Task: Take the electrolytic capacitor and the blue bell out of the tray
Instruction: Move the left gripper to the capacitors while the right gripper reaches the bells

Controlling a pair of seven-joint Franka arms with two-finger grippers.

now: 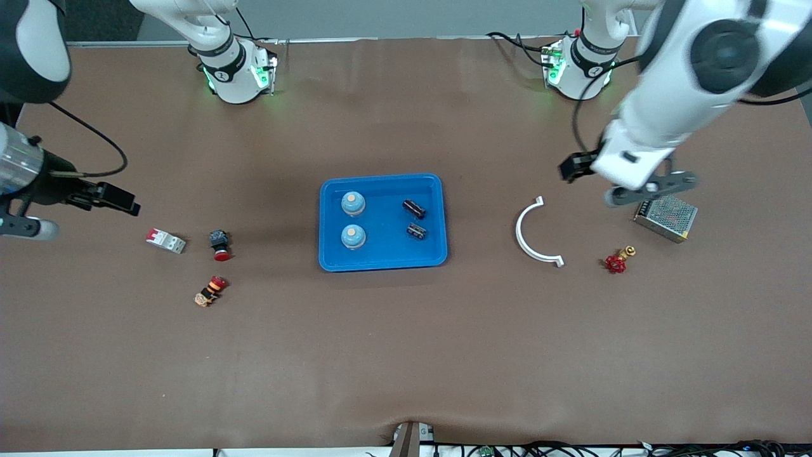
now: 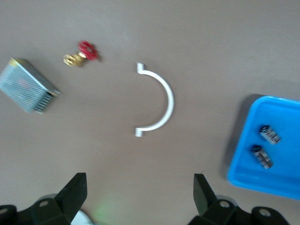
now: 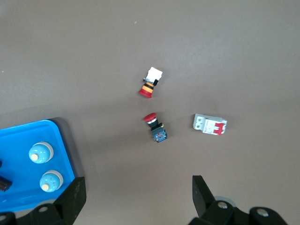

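Front view. The tray (image 1: 380,222) sits mid-tabletop and holds all four parts: two blue bells (image 1: 353,204) (image 1: 353,236) along the side toward the right arm's end, two electrolytic capacitors (image 1: 413,208) (image 1: 417,231) along the side toward the left arm's end. Nothing removed yet. The left gripper (image 1: 628,181) hangs over bare tabletop between a white curved bracket (image 1: 533,233) and a metal mesh box (image 1: 665,218); a red-handled valve (image 1: 617,261) lies nearer the camera than the box. The right gripper (image 1: 70,209) hangs at the right arm's end of the tabletop, over bare surface by a white-and-red breaker (image 1: 165,240). Two red pushbuttons (image 1: 219,244) (image 1: 210,291) lie between breaker and tray.

Left wrist view. Jaws spread wide, nothing between them. The tray's corner with both capacitors (image 2: 270,134) (image 2: 262,156) shows at the frame's edge; bracket, valve and box are also in sight.

Right wrist view. Jaws spread wide, empty. Both bells (image 3: 39,153) (image 3: 50,180) stand upright in the tray's near corner.

Judgement: the step in hand is the approach. Each arm suits the parts on its own side of the tray: left for a capacitor, right for a bell. The capacitors lie flat, so align the jaws across the body and come down low, well off the rim. Grip a bell across its body. Lift straight up, clear of the rim.
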